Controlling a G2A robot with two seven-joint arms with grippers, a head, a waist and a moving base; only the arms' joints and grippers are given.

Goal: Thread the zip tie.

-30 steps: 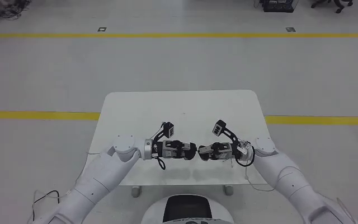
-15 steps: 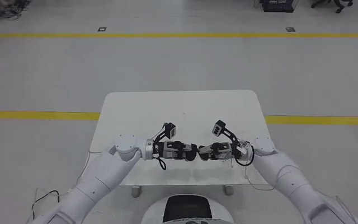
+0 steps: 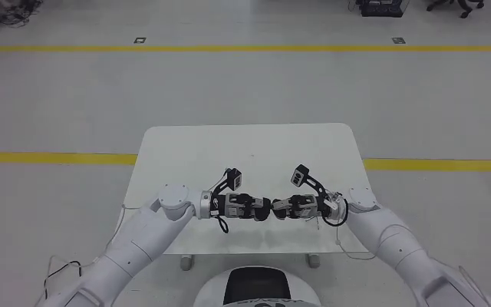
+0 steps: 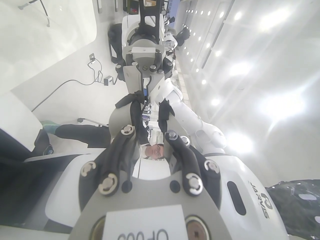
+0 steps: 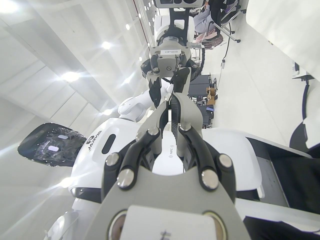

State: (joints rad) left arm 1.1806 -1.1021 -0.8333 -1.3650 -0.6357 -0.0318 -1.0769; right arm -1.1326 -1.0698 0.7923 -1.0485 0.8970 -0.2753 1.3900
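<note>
So over the near half of the table (image 3: pixel 245 142) the two grippers meet tip to tip. The right gripper (image 5: pixel 170 99) has its fingers squeezed nearly together, poking between the spread-apart fingers of the left gripper (image 4: pixel 150 106). The thin dark strand there looks like the zip tie (image 5: pixel 167 80).

The table (image 3: pixel 307 146) had a smooth, matt white top. The left hand (image 4: pixel 150 106) showed a matt grey metal-looking plate, smooth black plastic-looking links with bright metal pins, and fingertips (image 4: pixel 164 116) wrapped in a creased, dull black cloth-like covering. The right hand (image 5: pixel 170 106) had the same matt grey plate, black links and shiny pins.
</note>
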